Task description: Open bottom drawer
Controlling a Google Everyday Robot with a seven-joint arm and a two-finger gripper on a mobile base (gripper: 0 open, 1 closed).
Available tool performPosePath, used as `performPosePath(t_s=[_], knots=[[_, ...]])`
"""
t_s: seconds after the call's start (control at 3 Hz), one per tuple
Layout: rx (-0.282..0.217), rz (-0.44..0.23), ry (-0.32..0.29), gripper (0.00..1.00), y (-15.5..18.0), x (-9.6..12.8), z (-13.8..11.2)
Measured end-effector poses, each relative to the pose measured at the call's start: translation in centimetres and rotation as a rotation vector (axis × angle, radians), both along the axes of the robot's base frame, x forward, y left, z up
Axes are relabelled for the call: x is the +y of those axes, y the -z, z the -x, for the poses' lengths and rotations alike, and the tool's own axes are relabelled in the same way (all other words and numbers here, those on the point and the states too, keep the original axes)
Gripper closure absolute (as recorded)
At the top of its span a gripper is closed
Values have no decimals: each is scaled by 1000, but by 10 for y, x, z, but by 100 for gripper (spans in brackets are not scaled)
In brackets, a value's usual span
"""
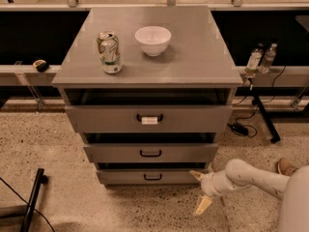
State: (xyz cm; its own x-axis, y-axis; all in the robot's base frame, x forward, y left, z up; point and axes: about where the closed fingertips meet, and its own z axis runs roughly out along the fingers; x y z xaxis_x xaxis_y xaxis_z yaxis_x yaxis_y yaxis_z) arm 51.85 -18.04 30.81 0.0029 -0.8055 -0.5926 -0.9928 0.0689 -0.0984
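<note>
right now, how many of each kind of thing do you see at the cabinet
drawers: 3, top drawer, middle drawer, bottom drawer
can: 1
bowl: 1
bottles: 2
gripper: 1, open, low by the bottom drawer's right end
total: 8

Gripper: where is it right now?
Camera view, lower right: the gripper sits open just beside the right end of the bottom drawer, near the floor, clear of the black handle.

Warm dim overhead light; sheen on cabinet top (pixel 193 57); shadowed drawer gaps (pixel 149 97); gripper (pixel 197 192) pale, low right near bottom drawer (pixel 120 177).
</note>
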Motion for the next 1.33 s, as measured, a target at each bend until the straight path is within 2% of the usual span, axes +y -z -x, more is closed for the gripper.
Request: performPosePath(t_s=[0.67, 1.0, 1.33], knots=[[-66, 56, 6, 0, 51, -10, -51], [-99, 111, 11, 0, 68, -10, -70], [-102, 152, 39, 0, 92, -14, -86]])
